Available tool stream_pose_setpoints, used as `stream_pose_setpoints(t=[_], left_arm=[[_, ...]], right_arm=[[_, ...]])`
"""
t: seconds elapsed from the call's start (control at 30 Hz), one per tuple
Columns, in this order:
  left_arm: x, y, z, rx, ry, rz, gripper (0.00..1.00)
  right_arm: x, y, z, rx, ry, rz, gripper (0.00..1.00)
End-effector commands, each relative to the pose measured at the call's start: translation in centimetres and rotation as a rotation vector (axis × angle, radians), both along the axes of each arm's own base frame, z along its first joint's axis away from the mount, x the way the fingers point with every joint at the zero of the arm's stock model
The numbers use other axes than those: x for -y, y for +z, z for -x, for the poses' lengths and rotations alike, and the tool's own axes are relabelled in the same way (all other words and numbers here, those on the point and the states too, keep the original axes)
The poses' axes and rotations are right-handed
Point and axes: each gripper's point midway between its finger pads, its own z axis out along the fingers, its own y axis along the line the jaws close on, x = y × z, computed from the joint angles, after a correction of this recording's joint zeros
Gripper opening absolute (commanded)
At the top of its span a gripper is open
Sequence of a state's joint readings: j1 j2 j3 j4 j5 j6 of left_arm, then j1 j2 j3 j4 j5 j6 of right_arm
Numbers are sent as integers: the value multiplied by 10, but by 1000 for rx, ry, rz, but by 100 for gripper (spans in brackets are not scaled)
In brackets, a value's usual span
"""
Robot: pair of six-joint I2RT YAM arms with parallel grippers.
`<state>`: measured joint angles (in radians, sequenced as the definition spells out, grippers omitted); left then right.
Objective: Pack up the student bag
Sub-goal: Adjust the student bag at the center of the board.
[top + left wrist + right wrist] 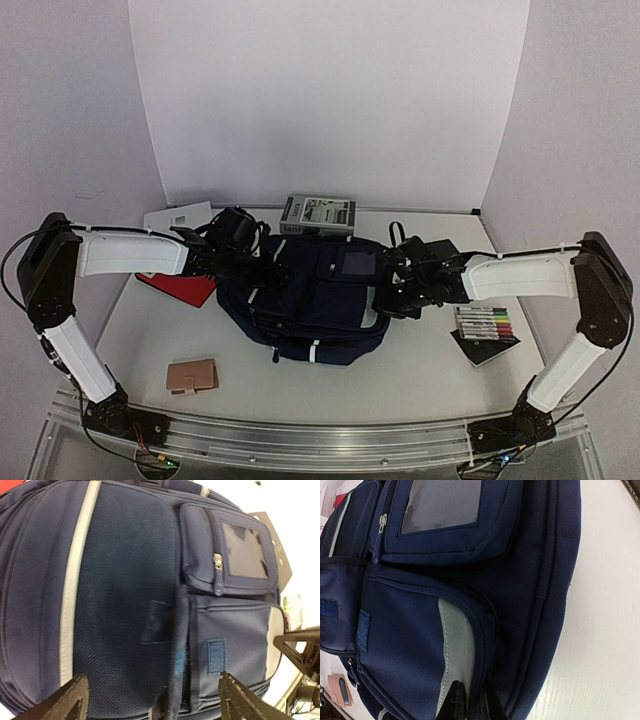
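The left gripper [155,695] gapes empty above the navy backpack [305,305], so only the right gripper [472,705], pinched nearly closed on the edge of its front pocket [405,650], holds — thin fabric could slip free.

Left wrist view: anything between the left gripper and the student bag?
Nothing visible. The left gripper is open, its fingers spread right over the front panel of the student bag, with no other object between them and the fabric.
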<state>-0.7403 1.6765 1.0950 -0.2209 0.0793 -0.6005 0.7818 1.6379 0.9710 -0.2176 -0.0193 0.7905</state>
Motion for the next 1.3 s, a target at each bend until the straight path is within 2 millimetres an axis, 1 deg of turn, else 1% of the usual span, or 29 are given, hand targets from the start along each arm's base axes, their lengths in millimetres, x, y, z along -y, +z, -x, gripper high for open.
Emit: stream_pose_setpoints(t=[0.0, 0.1, 0.17, 0.2, 0.27, 0.43, 0.57, 0.63, 0.73, 0.77, 0.83, 0.87, 0.9, 1.0, 1.03, 1.07, 1.13, 1.17, 1.2, 1.27], left_arm=[[19, 18, 0, 25, -85, 71, 94], [22, 7, -1, -3, -99, 35, 99], [16, -3, -4, -18, -74, -21, 99], [14, -6, -5, -21, -64, -41, 99], [12, -8, -7, -22, -55, -54, 94], [17, -11, -9, -24, -53, -33, 60], [20, -13, -9, -31, -59, -18, 38], [23, -14, -6, -39, -72, 2, 25], [29, -15, 0, -68, -82, 49, 8], [32, -15, 3, -80, -85, 65, 4], [40, -14, 11, -93, -97, 97, 1], [45, -13, 15, -99, -99, 110, 0], [52, -12, 23, -103, -114, 120, 0], [68, -9, 36, -109, -125, 153, 0], [70, -9, 37, -112, -115, 168, 0], [70, -9, 37, -115, -98, 183, 0], [65, -18, 35, -127, -55, 187, 0], [64, -21, 32, -128, -36, 185, 0], [63, -27, 30, -138, -25, 181, 0], [62, -36, 27, -162, -1, 183, 0]], right_arm=[[-7, 7, -7, 36, -4, -14, 8], [-6, 8, -7, 36, -4, -14, 8], [-6, 8, -6, 37, -5, -14, 8], [-5, 8, -6, 36, -5, -15, 7], [-2, 8, -8, 49, -20, -1, 5], [3, 9, -10, 64, -31, 15, 1], [8, 12, -11, 83, -30, 35, 0], [15, 14, -13, 92, -36, 48, 0], [33, 17, -18, 100, -57, 63, 0], [41, 17, -22, 101, -68, 74, 0], [58, 17, -28, 105, -90, 94, 0], [66, 18, -31, 107, -102, 104, 0], [71, 18, -33, 109, -105, 116, 0], [87, 22, -39, 118, -128, 158, 1], [90, 24, -41, 123, -133, 175, 3], [93, 27, -42, 128, -136, 195, 8], [98, 34, -44, 135, -142, 232, 20], [100, 40, -45, 140, -142, 250, 27], [102, 45, -45, 144, -144, 264, 32], [101, 60, -44, 166, -145, 290, 46]])
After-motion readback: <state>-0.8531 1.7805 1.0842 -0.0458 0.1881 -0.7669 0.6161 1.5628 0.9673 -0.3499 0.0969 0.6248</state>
